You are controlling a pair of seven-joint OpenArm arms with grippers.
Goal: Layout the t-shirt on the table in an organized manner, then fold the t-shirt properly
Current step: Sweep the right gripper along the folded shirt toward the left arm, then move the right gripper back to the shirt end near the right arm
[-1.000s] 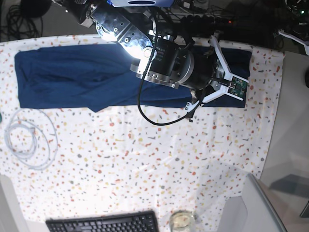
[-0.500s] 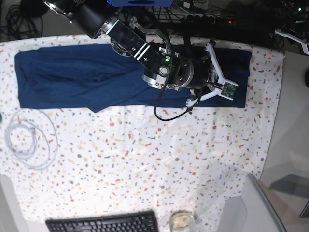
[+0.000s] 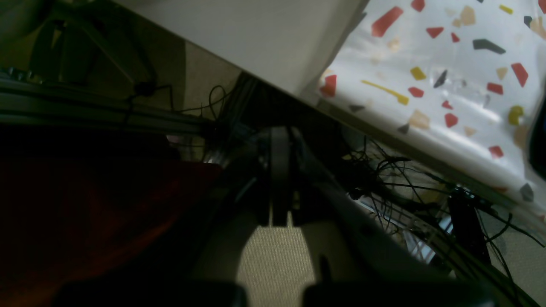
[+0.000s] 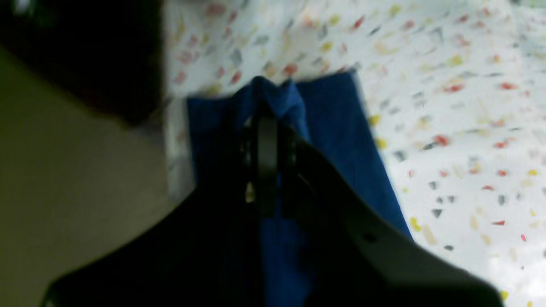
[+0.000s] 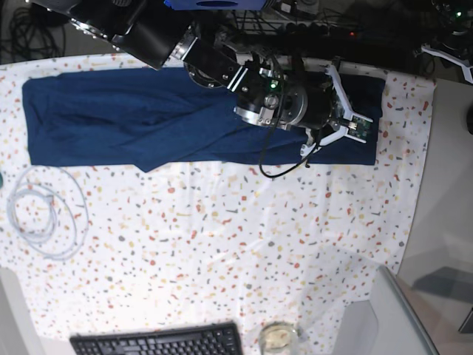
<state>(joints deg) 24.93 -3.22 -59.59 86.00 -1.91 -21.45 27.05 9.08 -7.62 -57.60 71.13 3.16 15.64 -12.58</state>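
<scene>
one t-shirt [image 5: 133, 118], one table [image 5: 222, 244]

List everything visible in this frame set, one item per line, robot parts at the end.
t-shirt: one, dark navy, spread in a long band across the far side of the table.
table: one, white cover with red, yellow and grey flecks.
cable coil: one, white, base view's left edge.
keyboard: one, black, near edge.
glass jar: one, clear, beside the keyboard.
right gripper: fingers shut, empty, above the t-shirt near its end.
left gripper: fingers shut, empty, off the table's edge above floor cables.
</scene>
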